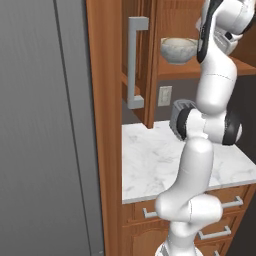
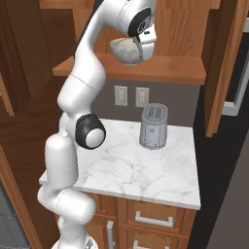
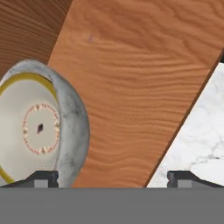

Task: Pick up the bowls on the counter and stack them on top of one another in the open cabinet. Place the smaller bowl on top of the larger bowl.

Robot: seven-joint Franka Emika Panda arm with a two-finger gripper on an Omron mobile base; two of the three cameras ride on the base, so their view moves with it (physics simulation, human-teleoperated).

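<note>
Bowl (image 2: 125,51) sits on the plank shelf (image 2: 160,72) of the open cabinet (image 1: 145,30), upright, mottled grey-white outside, cream inside with a tan-brown rim; from this angle it is unclear whether one bowl stands there or two nested. In the hand view the bowl (image 3: 41,127) lies at the left on the wood grain, showing a ring of small reddish marks around a dark centre spot; no lettering or brand can be read on it. Gripper (image 3: 113,177) hangs just beside the bowl, jaws spread wide, fingertips (image 3: 43,178) apart with nothing between them; one tip lies in front of the bowl's outer wall, contact not discernible. In the right base view the hand sits at the bowl's right side above the shelf. Counter (image 2: 146,170) below carries a grey toaster (image 2: 153,125) near the back wall, under two wall outlets (image 2: 131,96). Cabinet door (image 1: 135,60) stands open, its long grey bar handle facing the left base camera. No readable writing on any surface.
</note>
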